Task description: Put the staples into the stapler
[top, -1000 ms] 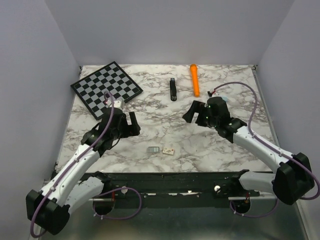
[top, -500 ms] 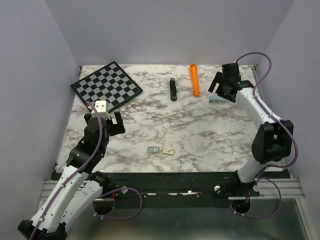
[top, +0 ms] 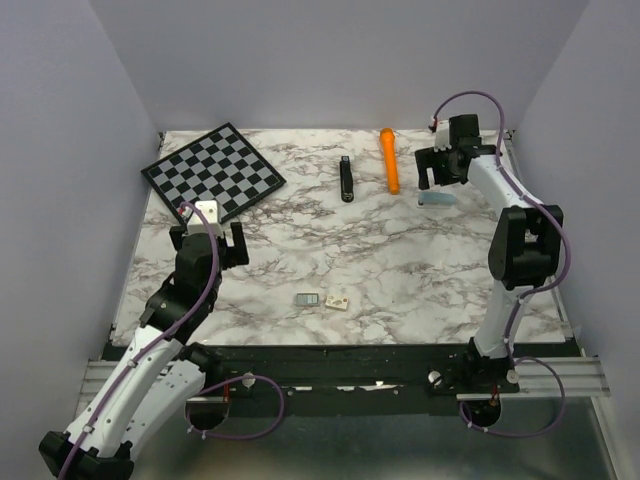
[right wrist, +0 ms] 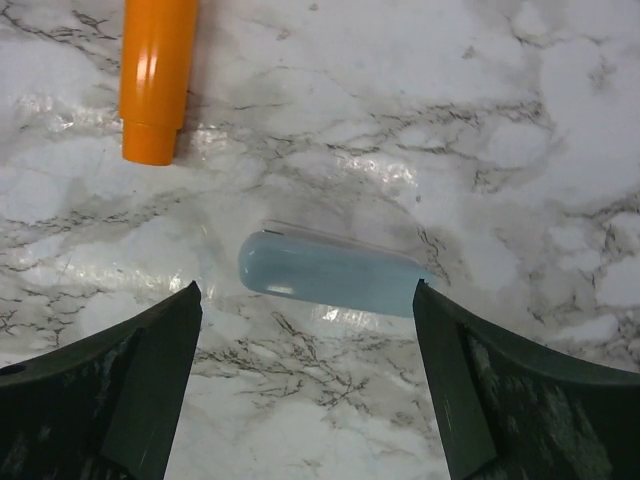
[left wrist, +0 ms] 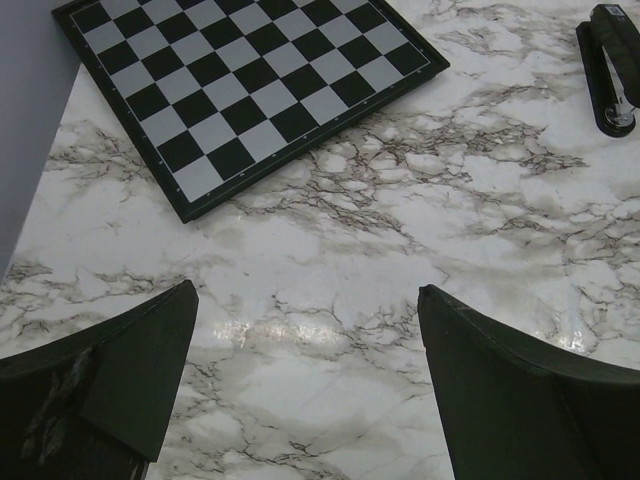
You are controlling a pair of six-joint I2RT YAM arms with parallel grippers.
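Marble tabletop [top: 400,270] underlies the outstretched right claw [top: 440,178], spread above blue box [right wrist: 330,272].

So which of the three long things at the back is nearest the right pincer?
The pale blue box, lying right beneath the right pincer. The orange marker lies further left, and the black stapler further still.

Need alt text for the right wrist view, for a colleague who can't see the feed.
A pale blue oblong box lies on the marble table, framed between the open jaws of the right gripper and touching neither. The end of an orange marker shows at upper left, apart from the box.
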